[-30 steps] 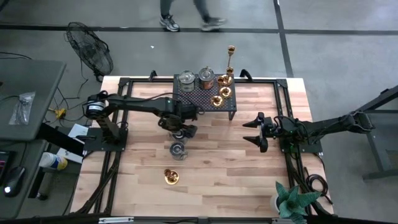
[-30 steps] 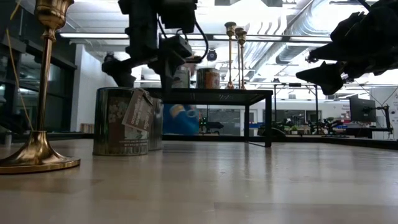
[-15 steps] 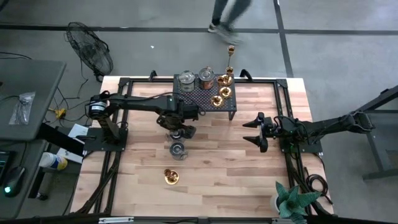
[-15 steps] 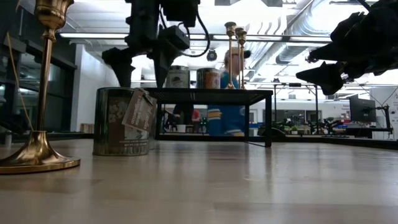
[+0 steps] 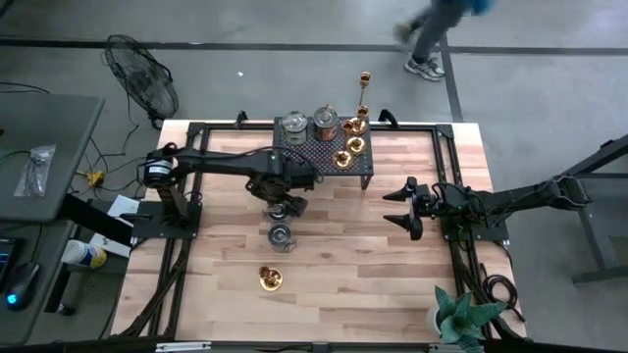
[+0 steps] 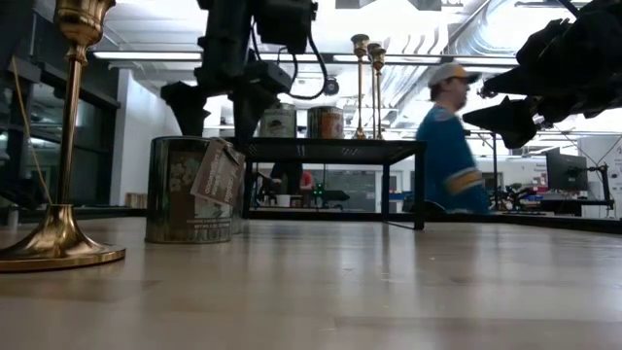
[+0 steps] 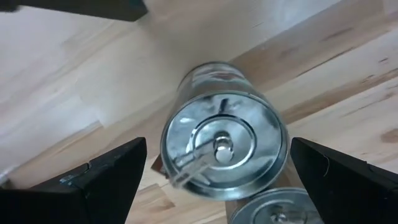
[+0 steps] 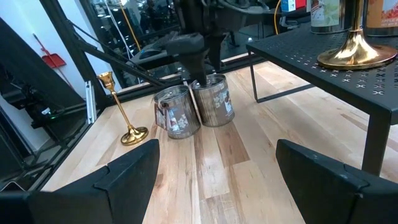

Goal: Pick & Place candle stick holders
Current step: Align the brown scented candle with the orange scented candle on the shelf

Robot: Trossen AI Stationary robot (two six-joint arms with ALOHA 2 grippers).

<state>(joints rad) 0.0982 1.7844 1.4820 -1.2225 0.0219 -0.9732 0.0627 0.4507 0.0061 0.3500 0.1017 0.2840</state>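
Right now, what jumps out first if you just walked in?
The black perforated stand at the table's far side, crowded with shiny brass candlesticks and silvery cups. In front of it, the left hand hangs open above a silvery cup. A brass candlestick stands alone nearer the front.

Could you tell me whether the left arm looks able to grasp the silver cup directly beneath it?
Probably yes: the left gripper hangs right above that silver cup with open jaws, and nothing lies between. A second cup standing close beside it may crowd one side.

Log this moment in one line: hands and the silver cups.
left hand: open, above silver cup on table | second silver cup: beside it | right hand: open, idle at right | nothing held
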